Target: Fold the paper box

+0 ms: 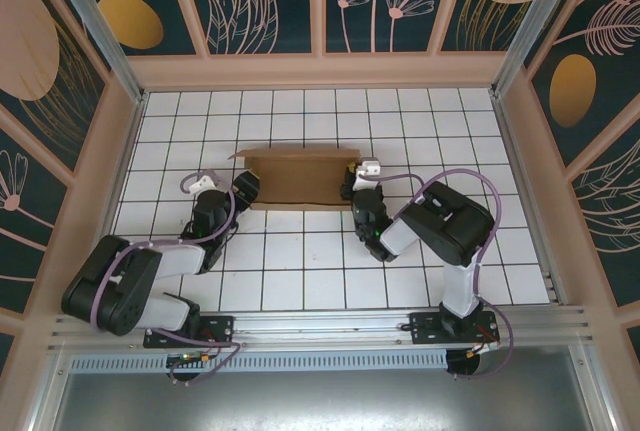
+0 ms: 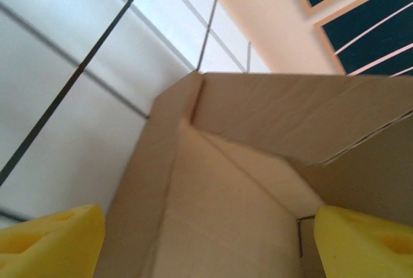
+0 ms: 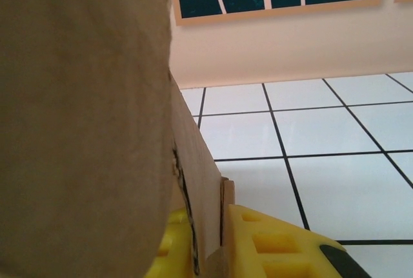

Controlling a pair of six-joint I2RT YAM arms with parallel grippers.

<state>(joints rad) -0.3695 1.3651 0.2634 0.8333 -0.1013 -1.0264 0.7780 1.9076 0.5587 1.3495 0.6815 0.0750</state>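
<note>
The paper box [image 1: 298,177] is a shallow brown cardboard box standing on the white tiled floor, partly folded with its walls raised. My left gripper [image 1: 245,187] is at the box's left end. In the left wrist view its yellow fingers [image 2: 55,239] stand wide apart, open, with the box's corner [image 2: 258,117] between and ahead of them, untouched by the pads. My right gripper [image 1: 349,187] is at the box's right end. In the right wrist view its yellow fingers [image 3: 277,246] are shut on an upright cardboard wall [image 3: 206,181], and a rounded flap [image 3: 77,129] hides the left half.
The tiled floor [image 1: 320,271] is ringed by low peach walls [image 1: 320,69] with dark patterned panels above. Both arms reach in from the near rail [image 1: 320,326], their cables looping beside them. Open tiles lie in front of and behind the box.
</note>
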